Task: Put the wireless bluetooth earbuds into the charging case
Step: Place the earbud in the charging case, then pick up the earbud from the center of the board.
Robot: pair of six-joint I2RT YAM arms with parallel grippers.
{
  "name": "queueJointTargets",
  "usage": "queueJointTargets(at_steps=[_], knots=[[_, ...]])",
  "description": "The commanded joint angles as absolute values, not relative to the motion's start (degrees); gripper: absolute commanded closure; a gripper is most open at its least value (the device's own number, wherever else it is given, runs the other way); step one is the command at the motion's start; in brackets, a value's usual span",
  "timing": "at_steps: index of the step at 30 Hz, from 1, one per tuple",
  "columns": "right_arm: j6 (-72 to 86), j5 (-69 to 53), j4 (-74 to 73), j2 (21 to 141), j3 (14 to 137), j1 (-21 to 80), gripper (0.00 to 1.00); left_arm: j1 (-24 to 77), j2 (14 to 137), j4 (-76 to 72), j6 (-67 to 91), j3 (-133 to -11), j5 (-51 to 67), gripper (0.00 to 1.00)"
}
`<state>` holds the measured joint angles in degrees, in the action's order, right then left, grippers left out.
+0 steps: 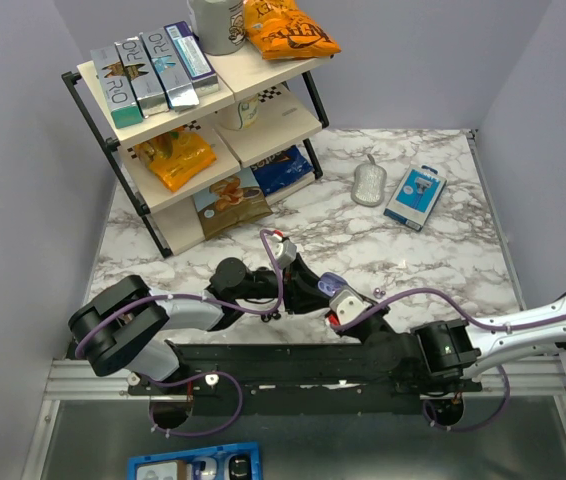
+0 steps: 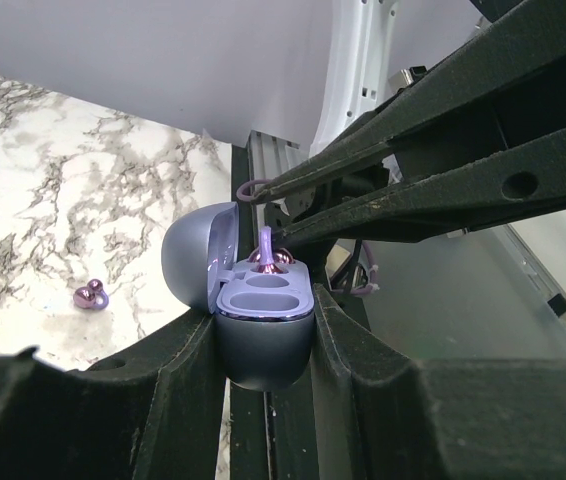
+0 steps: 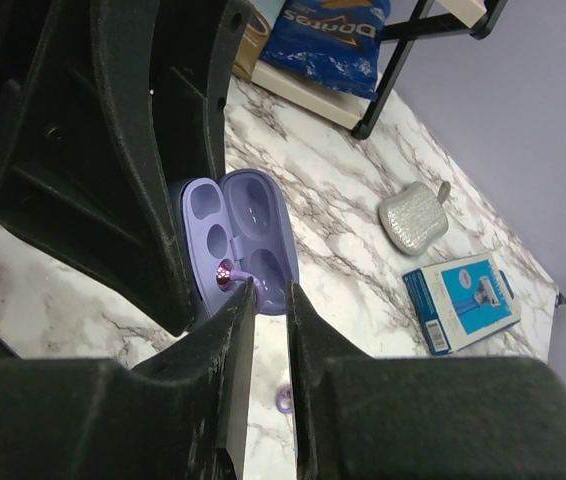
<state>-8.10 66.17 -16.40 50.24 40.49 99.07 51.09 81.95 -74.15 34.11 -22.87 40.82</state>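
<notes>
My left gripper [image 1: 315, 288] [image 2: 263, 325] is shut on the lavender charging case [image 2: 263, 345], holding it upright with the lid open. The case also shows in the right wrist view [image 3: 253, 215] and the top view [image 1: 331, 285]. One earbud [image 3: 225, 272], metallic pink with a purple hook, sits at a socket of the case [image 2: 268, 257]. My right gripper [image 3: 271, 290] [image 1: 339, 310] hangs over the case with its jaws nearly closed on that earbud's hook. The second earbud [image 2: 91, 295] lies on the marble just right of the case [image 1: 378, 291].
A three-tier rack [image 1: 263, 70] with snack bags and boxes stands at the back left. A silver pouch [image 1: 368, 184] [image 3: 413, 215] and a blue-and-white box [image 1: 415, 196] [image 3: 463, 300] lie at the back right. A blue tray [image 1: 195, 465] sits below the table's near edge.
</notes>
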Motion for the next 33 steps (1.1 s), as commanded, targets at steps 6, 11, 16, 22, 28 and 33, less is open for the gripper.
queueJointTargets(at_steps=[6,11,16,22,28,33], knots=[[-7.0,67.3,-16.6,46.8,40.5,99.6,0.62,51.0,81.4,-96.8,33.7,-23.4,41.3,1.0],[-7.4,67.1,-16.3,45.6,40.5,99.6,0.58,51.0,81.7,-96.8,33.8,-23.5,41.3,1.0],[-6.2,68.7,-16.4,44.7,41.0,99.6,0.57,51.0,81.7,-96.8,33.6,-23.3,41.0,1.0],[-0.1,79.9,-16.0,32.4,43.9,97.1,0.47,51.0,81.0,-96.8,30.7,-19.6,37.4,1.0],[9.3,85.1,-14.9,19.3,40.4,93.4,0.4,54.2,78.2,-96.3,26.2,-14.2,30.2,1.0],[8.4,80.2,-15.4,26.4,43.8,93.3,0.39,58.5,75.4,-90.3,21.5,-12.8,27.8,1.0]])
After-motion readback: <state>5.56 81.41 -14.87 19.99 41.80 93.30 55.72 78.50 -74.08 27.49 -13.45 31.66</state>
